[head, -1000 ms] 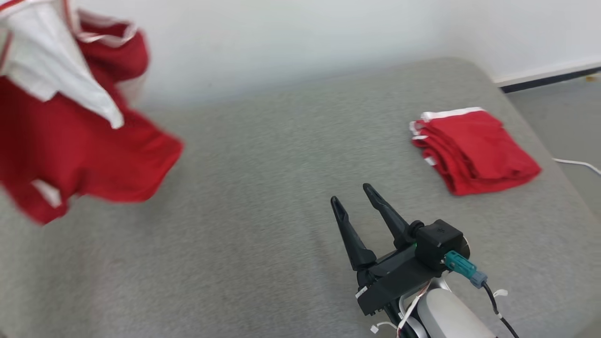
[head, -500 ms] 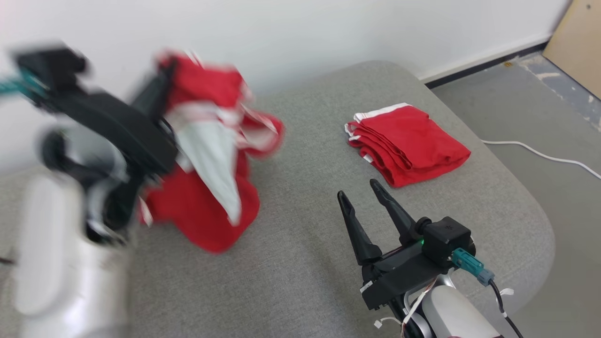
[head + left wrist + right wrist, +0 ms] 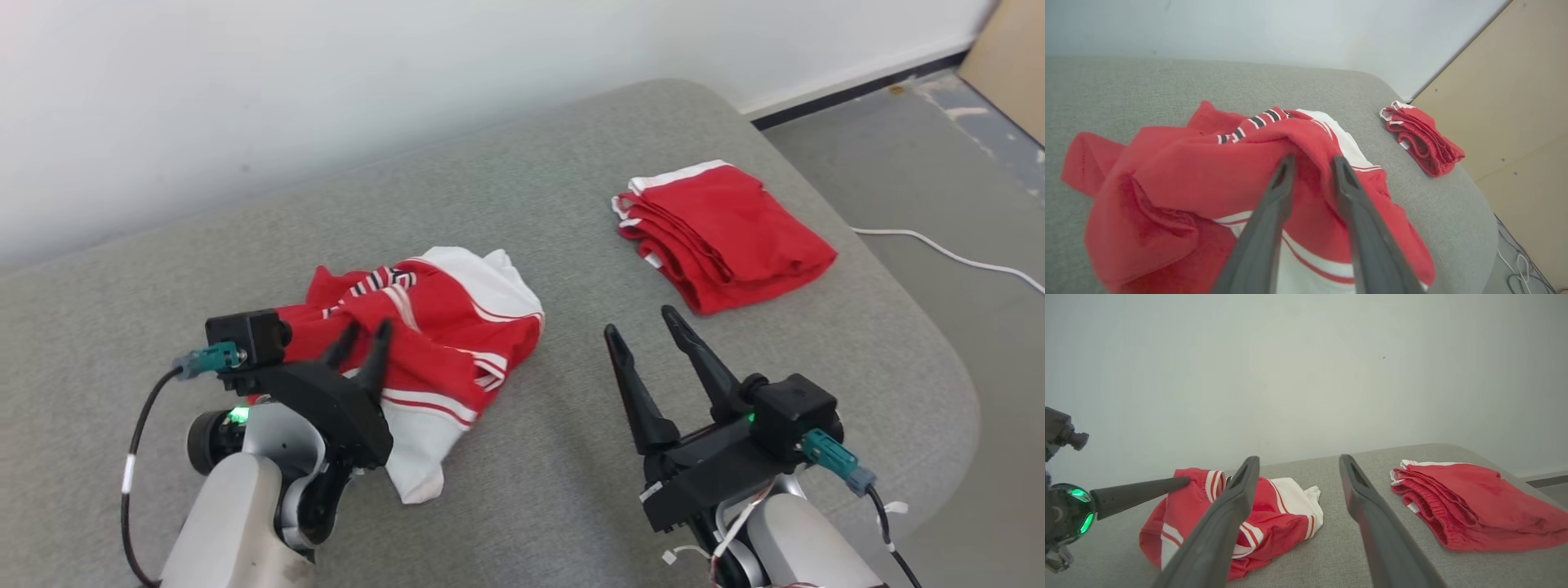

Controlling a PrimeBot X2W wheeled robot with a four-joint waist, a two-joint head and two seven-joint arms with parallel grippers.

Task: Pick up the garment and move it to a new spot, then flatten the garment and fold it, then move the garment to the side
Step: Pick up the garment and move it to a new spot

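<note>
- A grey padded surface (image 3: 531,188) runs up to a plain white wall (image 3: 326,82). Grey floor (image 3: 898,163) lies past its rounded right end.
- My left gripper (image 3: 366,331) has its two fingers parted by a narrow gap, with the tips against a raised fold of the garment (image 3: 457,327). Red cloth shows in the gap, but I cannot tell whether any of it is caught between the tips.
- The garment is red with white panels and red-and-white stripes. It lies crumpled in a heap on the surface, left of the middle, under and ahead of my left fingers. A white flap trails back beside my left wrist.
- My right gripper (image 3: 639,321) has its fingers spread wide, with bare grey surface showing between them. It is held over the surface, apart from the garment on its left.
- Ahead and to the right of my right fingers lies a folded red piece (image 3: 727,237) with white edging. It sits near the surface's right end, well apart from the garment.
- On the floor beyond that end a white cable (image 3: 947,253) runs off, and a beige board (image 3: 1012,41) stands at the far right.
</note>
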